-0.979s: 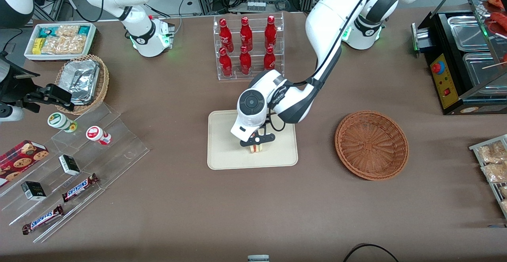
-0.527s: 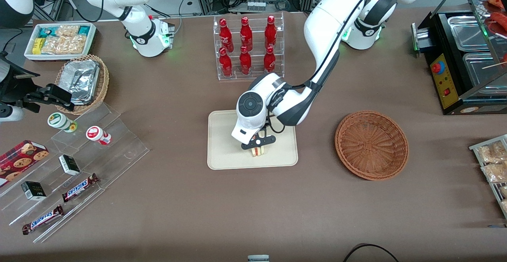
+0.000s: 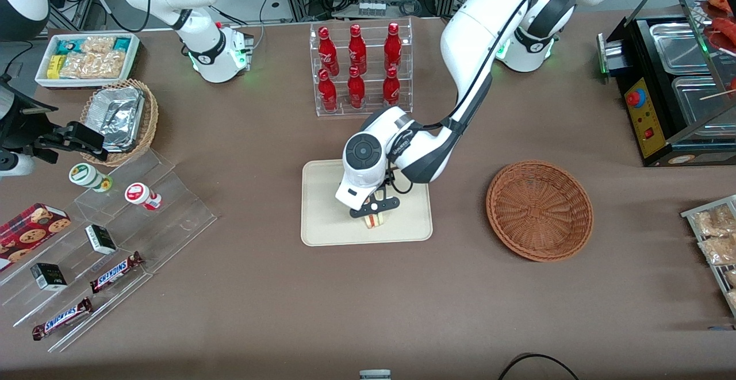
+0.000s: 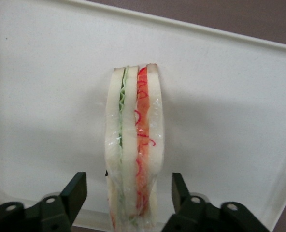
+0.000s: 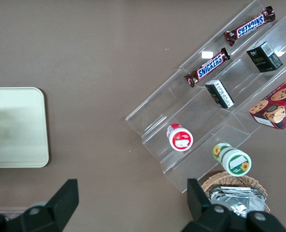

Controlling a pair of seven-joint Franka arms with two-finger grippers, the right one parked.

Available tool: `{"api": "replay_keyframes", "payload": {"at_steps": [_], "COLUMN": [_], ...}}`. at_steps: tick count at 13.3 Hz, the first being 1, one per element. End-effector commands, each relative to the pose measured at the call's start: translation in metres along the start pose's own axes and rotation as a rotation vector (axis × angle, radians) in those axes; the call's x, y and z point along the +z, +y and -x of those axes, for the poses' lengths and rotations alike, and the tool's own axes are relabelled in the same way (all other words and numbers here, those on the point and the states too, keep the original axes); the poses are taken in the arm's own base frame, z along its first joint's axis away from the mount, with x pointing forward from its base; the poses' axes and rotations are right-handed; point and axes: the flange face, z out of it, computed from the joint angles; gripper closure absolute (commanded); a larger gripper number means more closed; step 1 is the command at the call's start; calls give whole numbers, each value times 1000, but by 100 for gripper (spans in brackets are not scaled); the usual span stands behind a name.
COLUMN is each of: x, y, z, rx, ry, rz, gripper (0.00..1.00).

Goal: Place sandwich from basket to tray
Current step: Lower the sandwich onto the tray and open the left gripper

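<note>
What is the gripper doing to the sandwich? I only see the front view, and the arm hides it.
Observer: In the left wrist view, the gripper hangs over the tray, open. Both fingers stand clear of the sandwich.
Operator: Is it lying flat?
Observer: No, it stands on edge on the tray, with its green and red filling layers facing the wrist camera.

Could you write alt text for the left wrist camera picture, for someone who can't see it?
A small sandwich with green and red filling stands on edge on a cream tray. The open gripper sits over it, one black finger on each side with a gap to the bread.
</note>
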Motion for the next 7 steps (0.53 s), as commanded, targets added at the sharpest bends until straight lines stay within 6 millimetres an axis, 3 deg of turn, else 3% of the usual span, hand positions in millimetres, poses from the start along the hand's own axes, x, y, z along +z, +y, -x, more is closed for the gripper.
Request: {"api": "replay_keyframes", "payload": {"at_steps": [1,7], "x": [-40,-109], "y": [0,-16], "z": [6,16], "rx": [-7,-1], "ry": [25,22], "rz": [-11,-32], "gripper": [0,0]}}
